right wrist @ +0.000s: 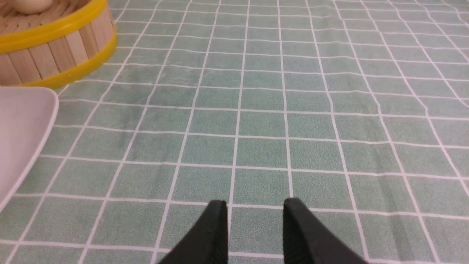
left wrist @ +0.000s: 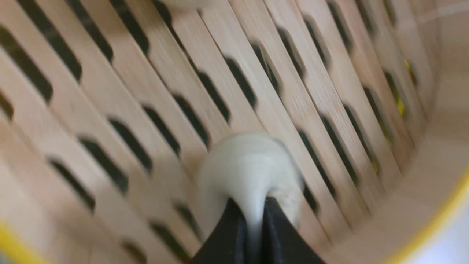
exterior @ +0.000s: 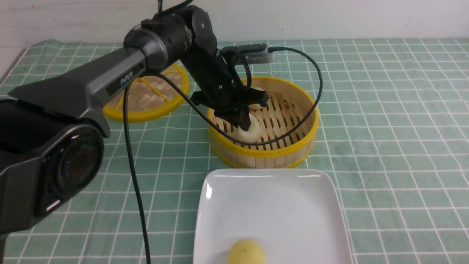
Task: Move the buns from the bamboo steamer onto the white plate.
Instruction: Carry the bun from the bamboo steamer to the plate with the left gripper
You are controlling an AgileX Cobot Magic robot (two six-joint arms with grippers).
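While the left gripper [exterior: 243, 123] sits inside the steamer [exterior: 263, 148], its jaws are closed hard on one bun [exterior: 253, 131], near the front wall, resting on the floor slats. Wrist view: dough squeezed into a thin neck between the fingertips [left wrist: 234, 223], so the hold is narrow.

Step in hand, as I judge it: lift out.
- rise straight up until clear of the yellow rim, then carry toward the plate [exterior: 271, 205], just in front of the steamer
- go slowly; a pinched soft bun could tear or slip
- set down clear of the yellow bun [exterior: 246, 252] at the plate's near edge

Second bun [exterior: 258, 89] sits at the steamer's far side, partly hidden by the wrist.

Right gripper [right wrist: 255, 205]: jaws apart, empty, over bare cloth [right wrist: 329, 110].

Materials:
- buns pale, smooth, doughy, yielding
- steamer of light bamboo staves, slotted floor
- plate glossy, rounded-square, raised edge
- cloth green, white grid
- flat spoked lid [exterior: 154, 95] well to the left
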